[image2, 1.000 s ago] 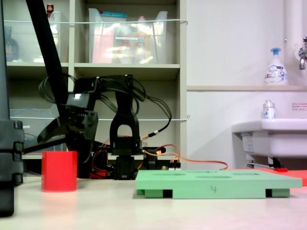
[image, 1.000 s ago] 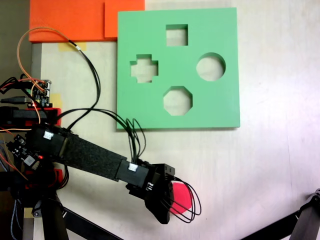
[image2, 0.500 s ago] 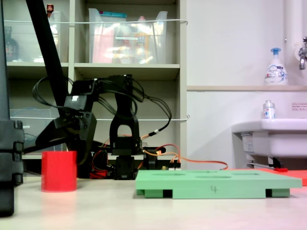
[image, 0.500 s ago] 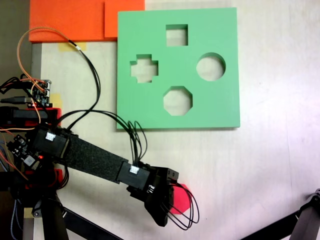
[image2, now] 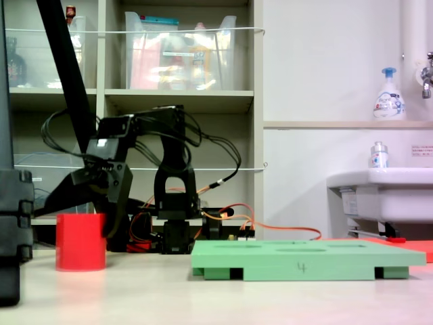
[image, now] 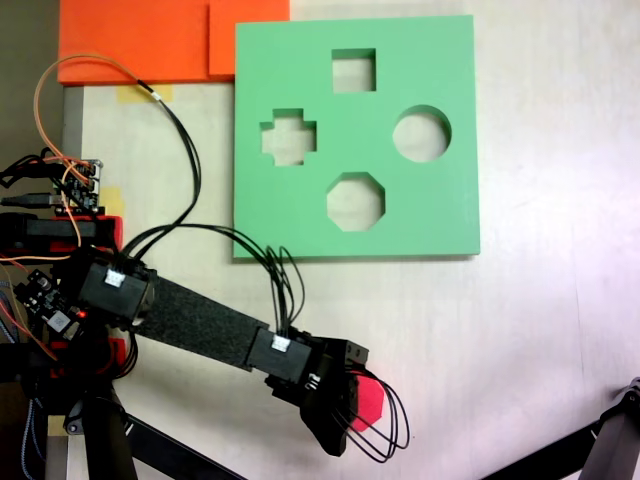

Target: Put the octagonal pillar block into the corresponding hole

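Top-down fixed view: black arm reaches from the left edge toward bottom centre; pincer sits directly over the red octagonal pillar block, covering most of it; only the block's right portion shows past the black jaw and looped wires; block rests on the pale desk, well below the green board; cannot tell from here how far the jaws stand apart or whether they touch the block.

Board lies flat, upper centre; four cut-outs: square at top, cross at left, round at right, octagonal hole lowest, nearest the arm; hole well apart from the block; orange foam sheet touches the board's upper left corner.

Side fixed view: block stands upright on the desk at left; pincer body hangs just behind and above it; jaw tips visible; green board to the right, lying flat.
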